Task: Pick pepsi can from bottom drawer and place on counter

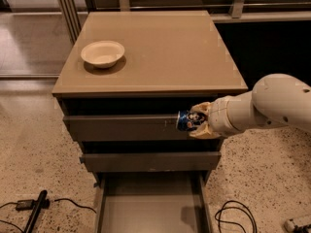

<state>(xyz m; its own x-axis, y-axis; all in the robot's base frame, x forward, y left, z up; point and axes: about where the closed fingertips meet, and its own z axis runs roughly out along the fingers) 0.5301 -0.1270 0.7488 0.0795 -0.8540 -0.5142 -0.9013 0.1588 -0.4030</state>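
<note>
Gripped the pepsi can [183,121] sideways between the fingers of the gripper [195,121] — held in the air before the upper drawer front [121,127], just under the counter [165,42] edge (bowl [102,53] on top), well above the open bottom drawer [146,212].

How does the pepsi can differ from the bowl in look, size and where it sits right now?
The pepsi can is dark blue; the bowl is cream. The pepsi can is smaller than the bowl. The pepsi can lies sideways in mid-air, held by the gripper in front of the top drawer front, below the counter edge; the bowl rests upright on the counter's left side. Neither is in the bottom drawer.
</note>
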